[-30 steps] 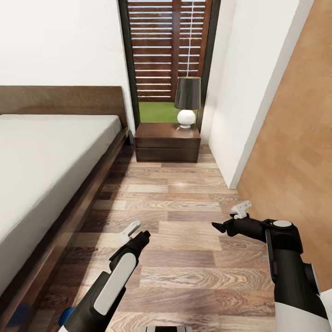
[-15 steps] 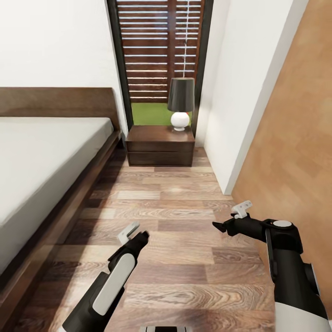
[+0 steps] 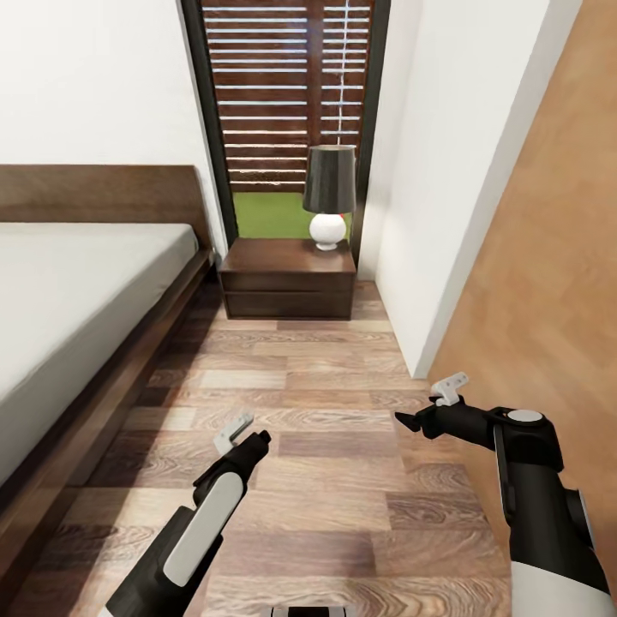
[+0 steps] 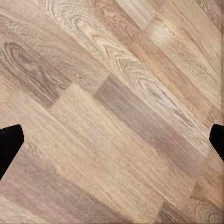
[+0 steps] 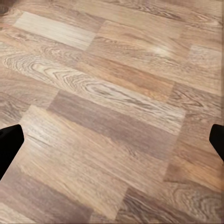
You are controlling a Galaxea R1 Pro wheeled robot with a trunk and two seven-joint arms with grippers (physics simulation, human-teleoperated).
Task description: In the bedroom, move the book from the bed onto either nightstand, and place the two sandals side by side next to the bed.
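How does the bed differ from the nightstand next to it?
The bed is far larger and runs long along the floor; the nightstand is a small boxy cabinet. The bed carries a plain pale mattress; the nightstand carries a lamp with a dark shade and round white base. The nightstand's front shows two drawers; the bed has a headboard. Both are dark brown wood.

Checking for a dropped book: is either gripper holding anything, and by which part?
Nothing is held. The left gripper and right gripper are open over the floor.
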